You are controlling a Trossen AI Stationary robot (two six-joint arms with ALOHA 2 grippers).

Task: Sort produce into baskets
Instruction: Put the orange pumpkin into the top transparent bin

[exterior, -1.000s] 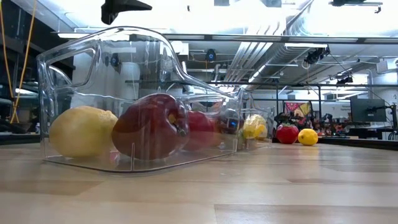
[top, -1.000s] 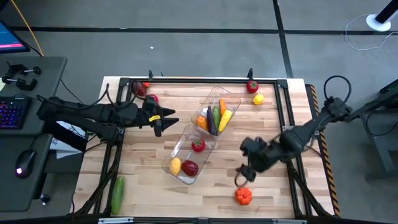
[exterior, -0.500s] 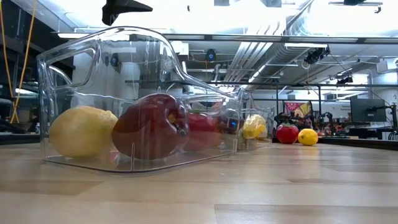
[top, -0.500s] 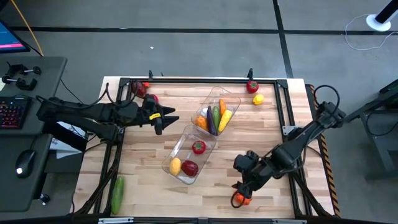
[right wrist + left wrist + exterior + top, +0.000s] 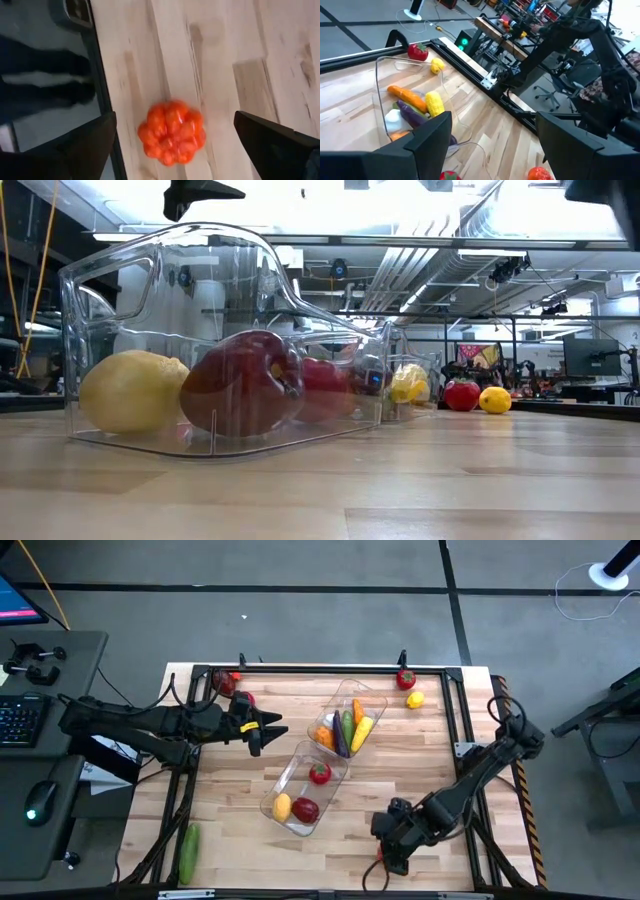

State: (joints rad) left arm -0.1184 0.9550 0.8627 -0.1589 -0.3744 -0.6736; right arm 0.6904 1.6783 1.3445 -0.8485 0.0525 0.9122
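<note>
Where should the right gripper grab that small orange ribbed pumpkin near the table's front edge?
Grip the small orange ribbed pumpkin across its widest middle, coming straight down from above. It sits alone on the wooden table, round and squat, and the open right gripper already hovers above it. Seating fingers in opposite grooves probably resists slipping.

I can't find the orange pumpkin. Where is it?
The pumpkin lies on the table near its front right edge, right under the open right gripper, which covers it in the high view.
</note>
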